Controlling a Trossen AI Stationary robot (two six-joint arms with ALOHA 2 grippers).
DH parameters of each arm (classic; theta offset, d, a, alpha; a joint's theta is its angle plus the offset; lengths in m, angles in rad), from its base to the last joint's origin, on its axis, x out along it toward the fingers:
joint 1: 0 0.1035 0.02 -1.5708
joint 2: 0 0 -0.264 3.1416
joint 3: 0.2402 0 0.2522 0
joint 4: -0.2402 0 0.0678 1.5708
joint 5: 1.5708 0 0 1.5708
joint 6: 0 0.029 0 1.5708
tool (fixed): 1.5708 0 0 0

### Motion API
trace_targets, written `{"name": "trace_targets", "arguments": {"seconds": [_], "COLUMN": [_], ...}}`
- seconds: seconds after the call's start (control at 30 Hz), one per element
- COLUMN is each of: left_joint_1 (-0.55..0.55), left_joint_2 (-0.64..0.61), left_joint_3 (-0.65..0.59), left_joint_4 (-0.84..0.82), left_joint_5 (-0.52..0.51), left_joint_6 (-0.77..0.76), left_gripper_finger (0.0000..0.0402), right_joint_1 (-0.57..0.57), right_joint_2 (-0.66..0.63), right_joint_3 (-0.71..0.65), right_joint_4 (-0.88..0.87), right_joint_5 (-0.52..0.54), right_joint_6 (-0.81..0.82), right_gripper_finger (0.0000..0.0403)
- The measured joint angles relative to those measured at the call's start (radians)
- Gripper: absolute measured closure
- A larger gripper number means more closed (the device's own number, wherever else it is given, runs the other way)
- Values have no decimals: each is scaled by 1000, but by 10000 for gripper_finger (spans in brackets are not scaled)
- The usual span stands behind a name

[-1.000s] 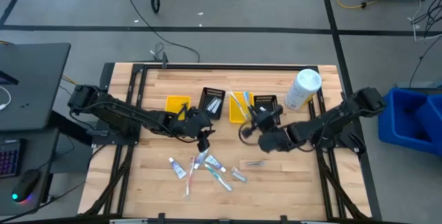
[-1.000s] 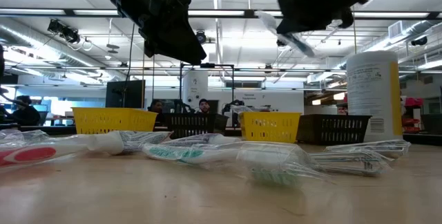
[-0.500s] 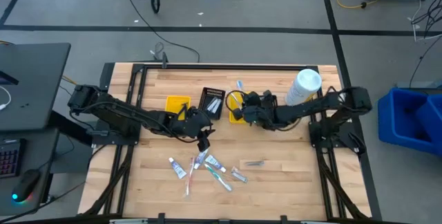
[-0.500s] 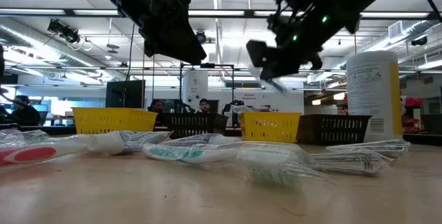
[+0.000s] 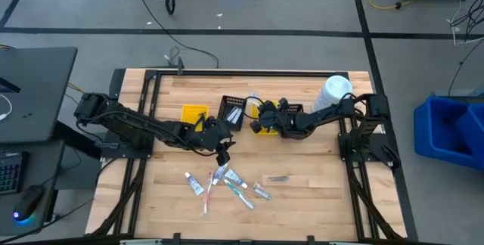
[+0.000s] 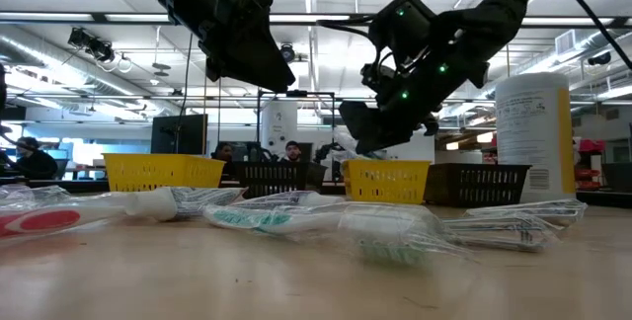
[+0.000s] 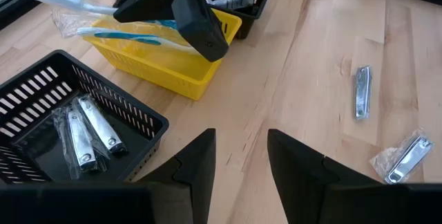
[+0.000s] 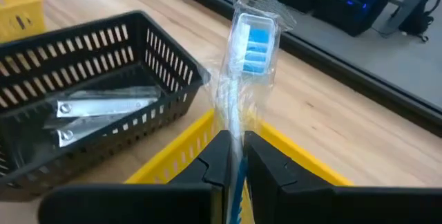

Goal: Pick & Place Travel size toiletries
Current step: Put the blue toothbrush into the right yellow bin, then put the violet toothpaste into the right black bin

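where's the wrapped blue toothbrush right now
Pinched in the right gripper, the toothbrush hangs over the yellow bin, beside the black bin near table centre.

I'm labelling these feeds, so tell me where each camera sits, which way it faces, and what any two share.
High view: overhead, looking straight down on the table; both arms show.
Low view: at tabletop height, looking across into the room; both arms hang from above.
Left wrist view: on the left arm, over the yellow bin; the open left pincer shows.
Right wrist view: on the right arm, facing the black bin; the right pincer is shut on a toothbrush.
Shared: both wrist views show that toothbrush.
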Motion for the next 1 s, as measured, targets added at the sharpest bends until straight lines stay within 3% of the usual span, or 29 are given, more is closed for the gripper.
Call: {"name": "trace_targets", "arguments": {"seconds": [0.23,0.4,0.87,1.0], "left_joint_1": [0,0,0,0], "left_joint_2": [0,0,0,0], "left_joint_3": [0,0,0,0], "left_joint_4": [0,0,0,0], "left_joint_5": [0,0,0,1], "left_joint_6": [0,0,-1,-1], "left_gripper_finger": [260,260,260,260], "right_joint_1": [0,-1,-3,9], "right_joint_2": [0,0,-103,-170], "right_joint_3": [0,0,0,0], "right_joint_4": [-3,-12,-27,-72], "right_joint_5": [-94,-97,-102,-168], "right_joint_6": [-2,-2,-37,-40], "right_gripper_finger": [361,337,209,183]}}
